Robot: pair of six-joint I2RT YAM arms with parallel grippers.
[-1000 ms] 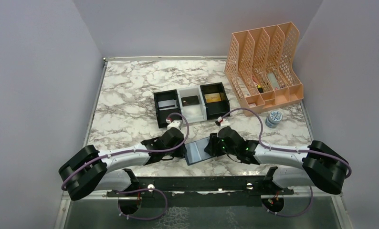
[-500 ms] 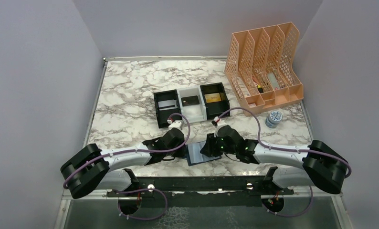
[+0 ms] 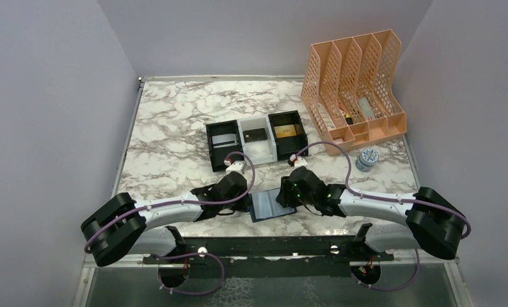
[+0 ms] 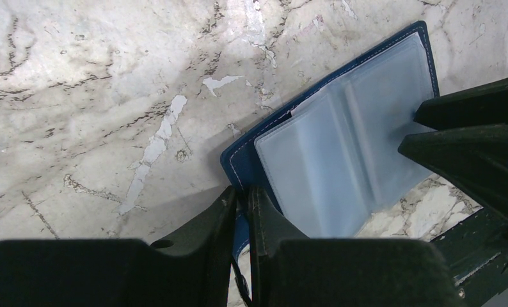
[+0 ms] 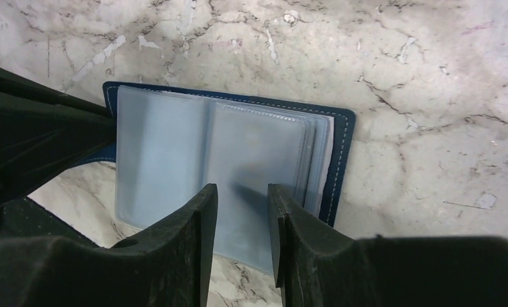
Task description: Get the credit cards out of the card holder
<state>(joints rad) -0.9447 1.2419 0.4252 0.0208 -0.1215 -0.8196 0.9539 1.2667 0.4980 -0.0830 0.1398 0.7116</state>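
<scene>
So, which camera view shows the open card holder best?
The right wrist view: the card holder lies open, nearly whole, its pale inside clear. The left wrist view hides part of it; the top view shows it only small.

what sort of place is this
Probably a robot test cell staged as a desk: plain lilac walls box in a marble-patterned tabletop, two black-and-white robot arms sit at its near edge, and a tall peach plastic file rack supplies office props.

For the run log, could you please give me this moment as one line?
left hand: shut on card holder edge | right hand: open over card holder | credit cards: in tray
</scene>
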